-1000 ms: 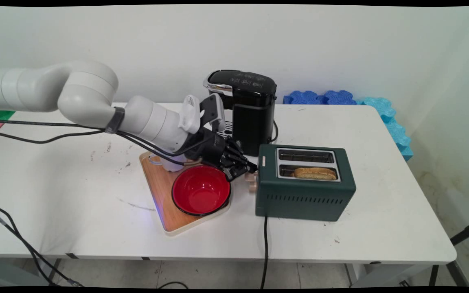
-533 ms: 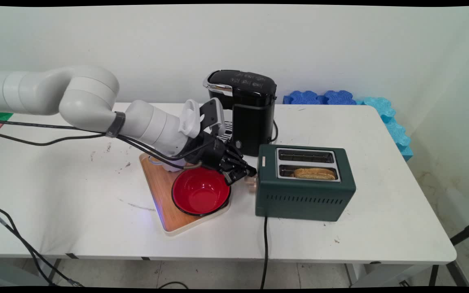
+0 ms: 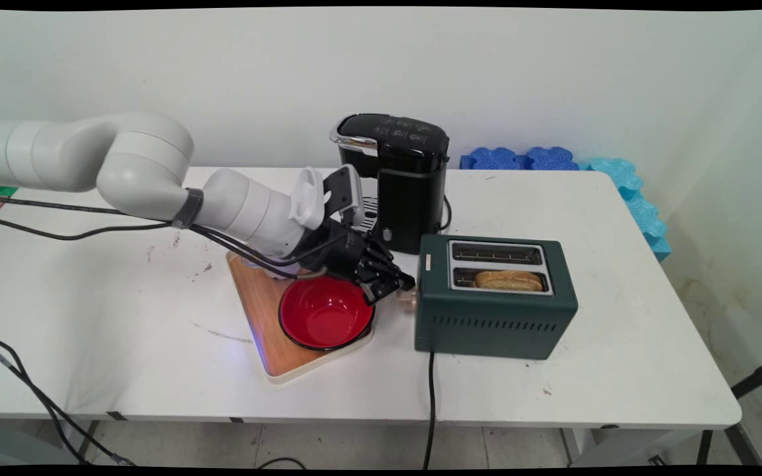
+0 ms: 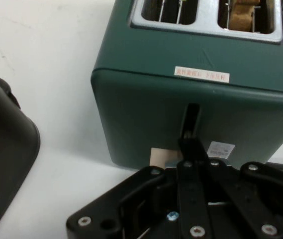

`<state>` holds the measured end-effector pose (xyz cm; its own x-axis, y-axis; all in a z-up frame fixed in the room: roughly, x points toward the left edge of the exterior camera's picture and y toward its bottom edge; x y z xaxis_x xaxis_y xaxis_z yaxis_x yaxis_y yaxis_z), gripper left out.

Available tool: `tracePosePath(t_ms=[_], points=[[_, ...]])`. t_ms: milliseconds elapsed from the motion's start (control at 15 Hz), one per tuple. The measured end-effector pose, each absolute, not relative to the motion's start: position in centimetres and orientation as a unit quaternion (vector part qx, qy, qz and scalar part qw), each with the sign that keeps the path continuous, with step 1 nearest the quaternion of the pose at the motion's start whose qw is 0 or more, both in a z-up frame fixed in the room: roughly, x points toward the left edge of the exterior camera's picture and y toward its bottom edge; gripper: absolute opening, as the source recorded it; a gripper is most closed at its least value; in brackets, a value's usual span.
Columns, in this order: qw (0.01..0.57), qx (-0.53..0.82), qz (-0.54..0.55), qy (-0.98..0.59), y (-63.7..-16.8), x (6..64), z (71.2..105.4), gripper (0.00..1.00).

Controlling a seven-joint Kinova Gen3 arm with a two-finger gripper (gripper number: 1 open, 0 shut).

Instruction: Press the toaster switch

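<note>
Down low over the table, the end effector sits at the left end face of the dark green toaster. Its two fingers are drawn together into a single black tip. In the hand view that tip lies against the vertical slot in the toaster's end wall. A beige lever knob shows just behind and below the linkage. From the main view the same knob pokes out just beneath the fingertips, low on the toaster's side. Whether the tip actually bears on the knob cannot be told.

The toaster stands right of the table's middle, its two slots facing up. A browned slice of toast sits in the nearer slot, and the farther slot holds none; the hand view shows the slice at its top edge. A black cord runs from the toaster's front over the table's near edge.

Just behind the end effector stands a black coffee machine, close to the toaster's back left corner; its dark body fills the hand view's left side. Under the wrist lies a wooden board carrying a red bowl, the bowl just beside the toaster's left end but apart from it. Blue foam pieces lie along the wall at the table's far right.
</note>
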<state>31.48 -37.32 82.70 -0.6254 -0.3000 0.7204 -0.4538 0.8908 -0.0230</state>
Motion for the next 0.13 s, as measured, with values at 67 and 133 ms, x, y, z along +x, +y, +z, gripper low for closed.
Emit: tracePosePath(t_ms=[67, 133], points=[[0.378, 0.211, 0.102, -0.896, -37.29, 31.51, 82.63, 0.0], [0.377, 0.211, 0.101, -0.896, -37.27, 31.52, 82.57, 0.0]])
